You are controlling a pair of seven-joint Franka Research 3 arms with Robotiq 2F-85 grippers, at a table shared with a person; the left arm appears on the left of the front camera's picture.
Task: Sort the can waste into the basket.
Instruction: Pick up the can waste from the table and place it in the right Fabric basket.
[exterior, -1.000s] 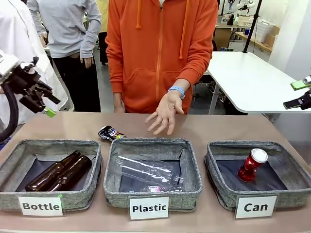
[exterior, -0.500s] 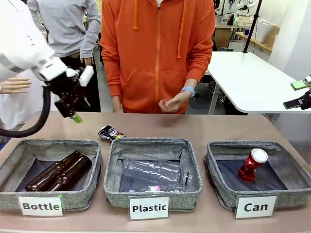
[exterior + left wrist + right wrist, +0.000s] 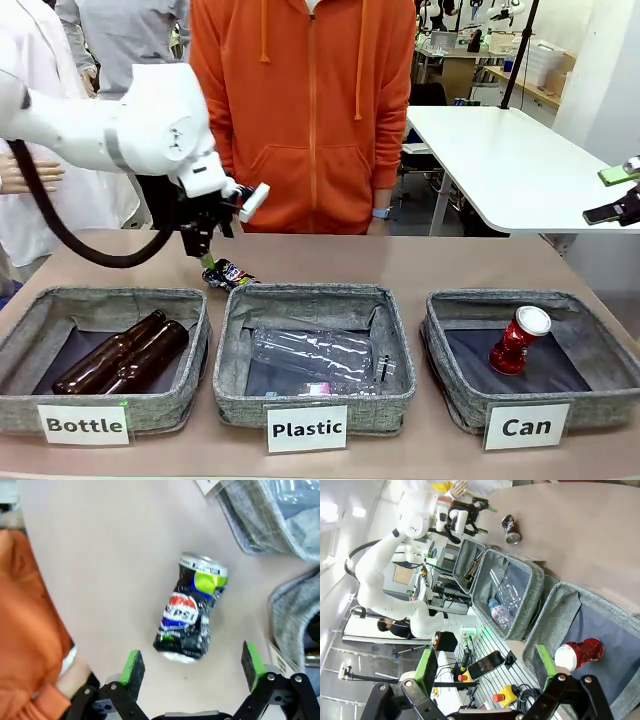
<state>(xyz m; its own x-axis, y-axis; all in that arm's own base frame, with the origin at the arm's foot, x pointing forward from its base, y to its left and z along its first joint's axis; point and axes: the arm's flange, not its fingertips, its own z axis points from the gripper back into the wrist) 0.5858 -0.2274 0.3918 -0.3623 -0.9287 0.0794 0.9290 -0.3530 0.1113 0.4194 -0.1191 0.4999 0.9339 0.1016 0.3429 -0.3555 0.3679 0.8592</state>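
Note:
The crushed dark can (image 3: 229,274) with red and white print lies flat on the table behind the baskets, and in the left wrist view this crushed can (image 3: 191,613) lies between and just beyond my fingers. My left gripper (image 3: 207,258) hangs open directly above it. The red can (image 3: 518,340) with a silver top leans inside the grey "Can" basket (image 3: 600,405) at the right. My right gripper (image 3: 620,190) stands open high at the right edge. The right wrist view looks down on the red can (image 3: 580,652) in the basket (image 3: 555,607).
The "Bottle" basket (image 3: 30,320) holds two brown glass bottles (image 3: 120,355). The "Plastic" basket (image 3: 300,298) holds clear plastic bottles (image 3: 310,352). A person in an orange hoodie (image 3: 300,110) stands at the far edge, arms at the sides.
My left arm has swung in from the left and come down over the crushed can. The person's hand has drawn back from over the table to their side.

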